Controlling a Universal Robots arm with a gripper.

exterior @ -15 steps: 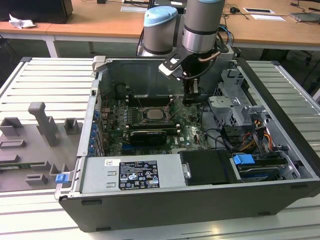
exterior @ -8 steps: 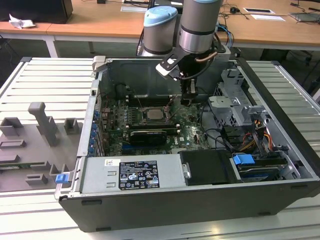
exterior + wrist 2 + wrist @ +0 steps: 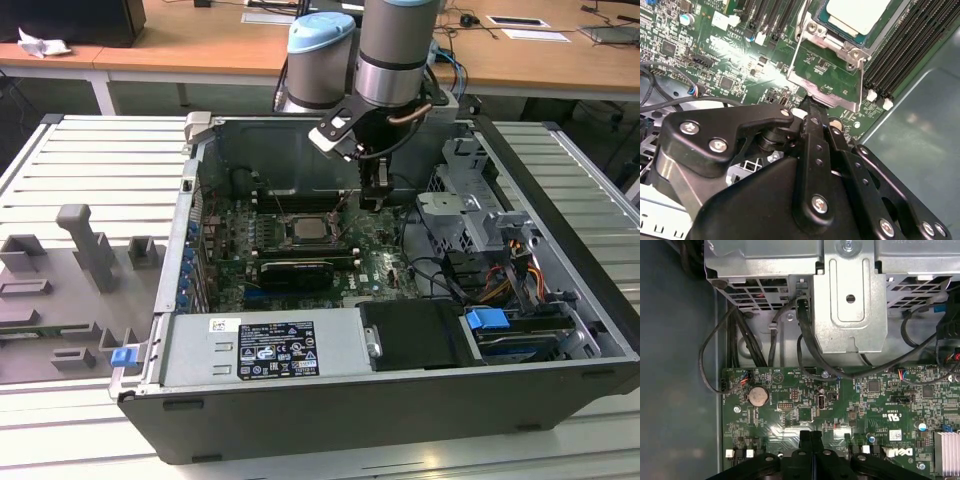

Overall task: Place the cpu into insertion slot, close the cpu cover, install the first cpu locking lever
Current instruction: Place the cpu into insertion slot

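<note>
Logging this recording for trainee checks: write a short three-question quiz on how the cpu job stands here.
1. True or false: the cpu already sits in its socket.
2. Pick one. The cpu cover is A) flat over the cpu, B) swung open, off the cpu, C) lying outside the case.
3. Fill in: in the second wrist view, the end effector has its tip near the edge of the ____.
Key: 1 true; 2 B; 3 cpu cover.

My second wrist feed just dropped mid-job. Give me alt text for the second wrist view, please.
The gripper, its black fingers shut together, is near the free edge of the cpu cover, a thin metal frame that appears tilted up from the socket. Beyond it the cpu sits in the socket on the green motherboard.
</note>
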